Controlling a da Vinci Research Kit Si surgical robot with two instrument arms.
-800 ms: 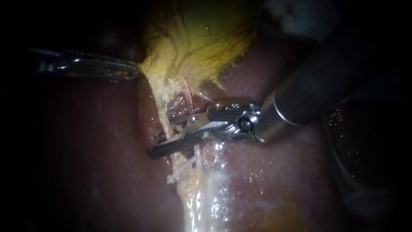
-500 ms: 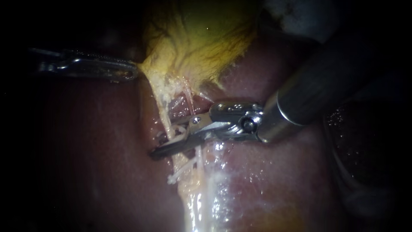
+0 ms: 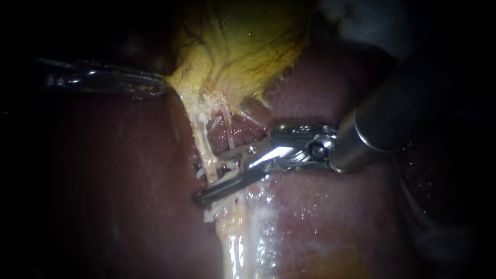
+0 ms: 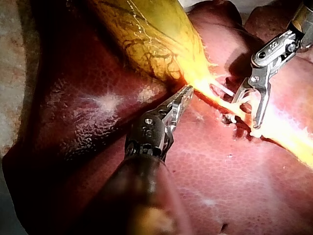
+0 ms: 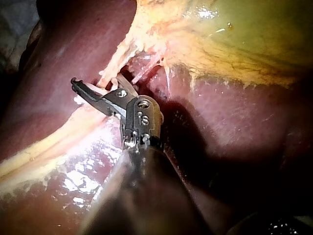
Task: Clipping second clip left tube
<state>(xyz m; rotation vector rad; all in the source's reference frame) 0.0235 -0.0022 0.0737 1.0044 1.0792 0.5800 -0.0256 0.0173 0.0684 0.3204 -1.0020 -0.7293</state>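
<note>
My left instrument (image 3: 157, 86) has its jaws clamped on the gallbladder (image 3: 243, 46) edge. My right instrument (image 3: 209, 182) has its jaws spread around the left tube (image 3: 205, 150) just below the gallbladder, not pinching it, looks like.

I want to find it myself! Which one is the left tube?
Find the big yellow-green gallbladder; it narrows downward toward the red liver. Two strands run from that narrow end, and the left tube is the one nearer my left instrument. It is thicker and paler than the thin pink right tube.
</note>
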